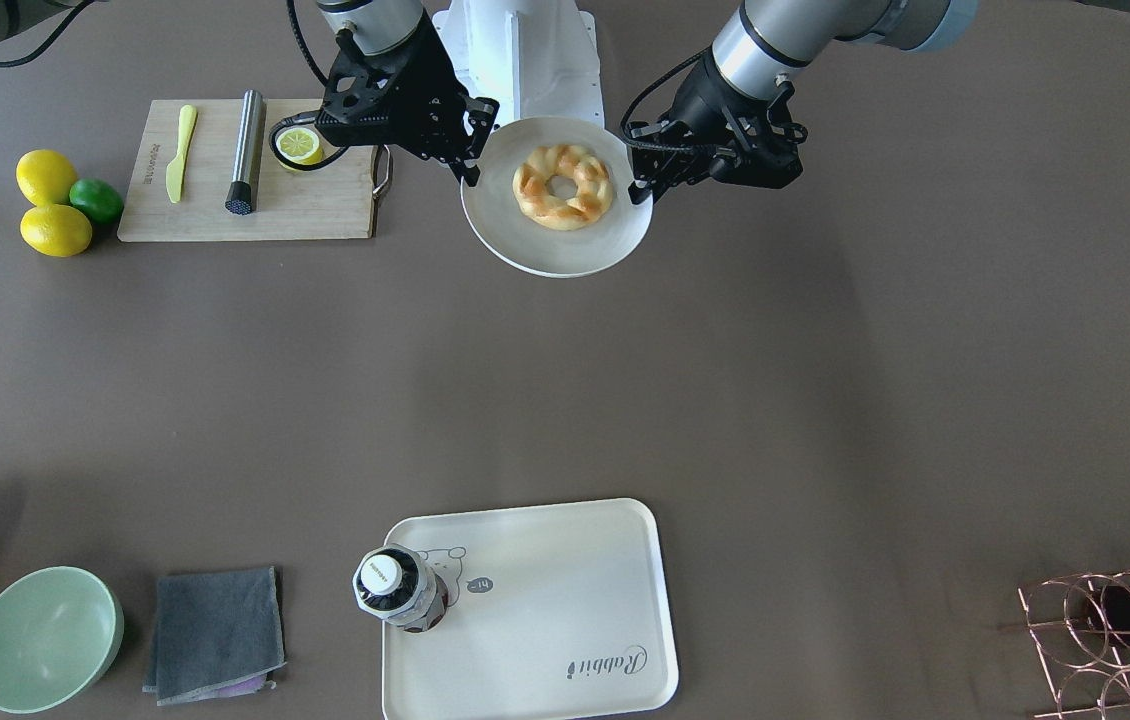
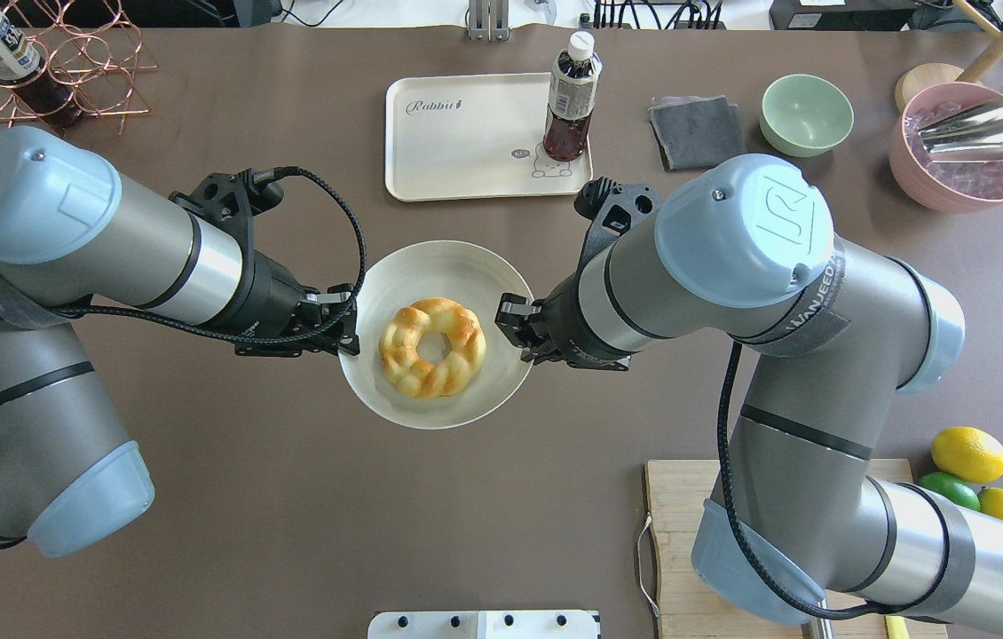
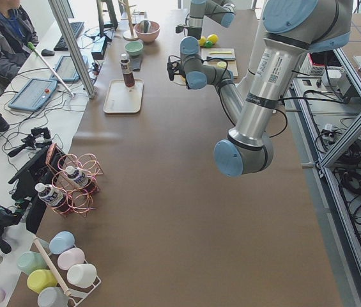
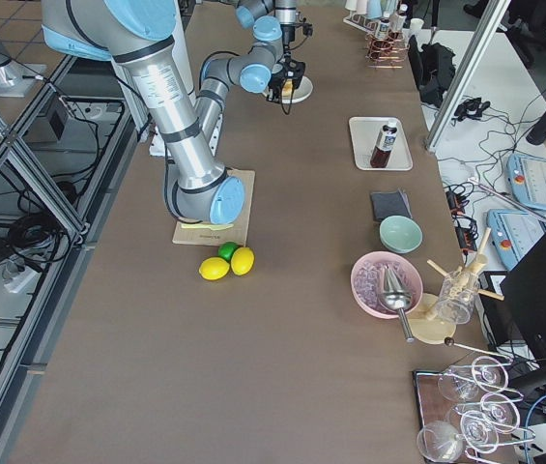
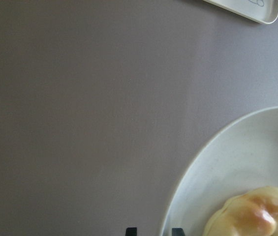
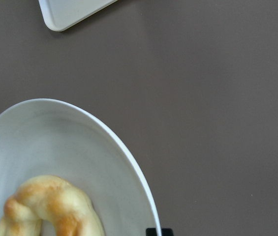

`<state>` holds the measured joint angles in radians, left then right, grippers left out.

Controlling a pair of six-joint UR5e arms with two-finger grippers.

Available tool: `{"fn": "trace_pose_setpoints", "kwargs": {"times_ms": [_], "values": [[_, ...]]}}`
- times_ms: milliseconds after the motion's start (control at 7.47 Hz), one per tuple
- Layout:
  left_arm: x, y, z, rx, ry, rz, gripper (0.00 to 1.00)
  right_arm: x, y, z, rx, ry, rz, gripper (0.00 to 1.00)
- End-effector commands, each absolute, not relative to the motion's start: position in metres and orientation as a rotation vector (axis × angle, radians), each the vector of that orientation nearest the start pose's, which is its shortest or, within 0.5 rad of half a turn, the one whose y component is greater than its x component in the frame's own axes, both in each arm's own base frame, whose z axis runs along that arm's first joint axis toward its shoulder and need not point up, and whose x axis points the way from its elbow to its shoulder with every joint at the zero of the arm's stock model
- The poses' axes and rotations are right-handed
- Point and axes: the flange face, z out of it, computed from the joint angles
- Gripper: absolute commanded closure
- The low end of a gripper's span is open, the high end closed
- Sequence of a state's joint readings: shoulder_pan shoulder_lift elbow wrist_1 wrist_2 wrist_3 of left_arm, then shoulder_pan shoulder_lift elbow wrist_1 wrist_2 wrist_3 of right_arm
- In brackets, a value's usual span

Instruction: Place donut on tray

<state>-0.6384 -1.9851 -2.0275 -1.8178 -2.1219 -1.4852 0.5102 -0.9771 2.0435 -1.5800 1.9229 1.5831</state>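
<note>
Donut on plate between both jaws; left jaws slightly parted astride rim; right jaws: cannot tell

1. You have soft, even daylight over the table, with pale patches of sheen and no hard glare.
2. Shadows beside the plate are faint and blurred.
3. Your wrist views look dimmer and greyer; the donut is soft-focused at the frame edge.
4. Both side views are sharp and bright.

Arms bent inward, left gripper and right gripper low, opposite each other, right jaws closed on the plate rim, left unclear
</note>
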Motion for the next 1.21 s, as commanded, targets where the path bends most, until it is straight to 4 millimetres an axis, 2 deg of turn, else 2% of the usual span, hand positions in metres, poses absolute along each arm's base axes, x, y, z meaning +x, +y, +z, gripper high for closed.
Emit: {"fn": "trace_pose_setpoints", "kwargs": {"times_ms": [0,134,268,402,536,670,804,938,1071], "values": [[0.389,-0.388,0.196,-0.094,1.193,-0.206,1.0,-0.438,-0.358,0.128,-0.053,-1.1,0.282,1.0],[0.39,-0.389,0.197,-0.102,1.19,-0.217,1.0,-0.438,-0.359,0.13,-0.054,-1.096,0.291,0.01],[0.393,-0.392,0.2,-0.109,1.181,-0.225,1.0,-0.429,-0.367,0.13,-0.05,-1.098,0.305,0.0],[0.399,-0.403,0.211,-0.117,1.157,-0.242,1.0,-0.407,-0.381,0.144,-0.054,-1.083,0.341,0.0],[0.403,-0.434,0.216,-0.106,1.138,-0.286,1.0,-0.389,-0.39,0.164,-0.078,-1.066,0.355,0.0],[0.416,-0.482,0.222,-0.106,1.104,-0.356,1.0,-0.367,-0.405,0.183,-0.101,-1.05,0.379,0.0],[0.414,-0.532,0.239,-0.077,1.124,-0.419,1.0,-0.351,-0.415,0.204,-0.088,-1.025,0.335,0.0],[0.417,-0.582,0.271,-0.055,1.128,-0.466,1.0,-0.335,-0.423,0.231,-0.061,-0.994,0.279,0.0],[0.435,-0.624,0.275,-0.054,1.112,-0.496,1.0,-0.314,-0.435,0.253,-0.038,-0.967,0.253,0.0]]}}
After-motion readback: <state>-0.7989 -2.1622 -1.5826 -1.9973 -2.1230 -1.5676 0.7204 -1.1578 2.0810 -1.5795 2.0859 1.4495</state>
